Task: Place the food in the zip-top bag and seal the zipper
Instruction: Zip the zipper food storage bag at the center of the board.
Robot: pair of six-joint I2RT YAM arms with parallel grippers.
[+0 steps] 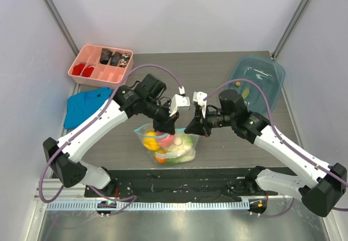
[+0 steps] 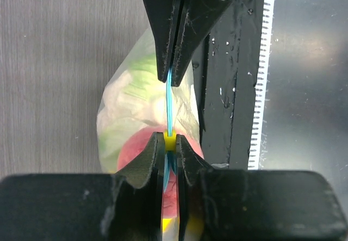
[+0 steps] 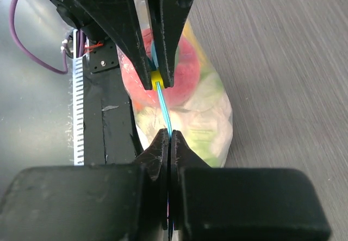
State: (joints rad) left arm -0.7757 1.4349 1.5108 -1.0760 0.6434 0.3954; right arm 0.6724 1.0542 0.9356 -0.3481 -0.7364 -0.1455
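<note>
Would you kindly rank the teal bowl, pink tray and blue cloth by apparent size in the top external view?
1. Teal bowl and pink tray: they look about alike, so I will not rank them.
2. Blue cloth: smallest, though the left arm hides one corner.

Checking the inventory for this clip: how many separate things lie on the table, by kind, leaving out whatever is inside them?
Zip-top bag: 1
Pink divided tray: 1
Teal plastic bin: 1
Blue cloth: 1
Total: 4

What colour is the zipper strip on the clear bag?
Light blue; the zipper shows best in the left wrist view.
</note>
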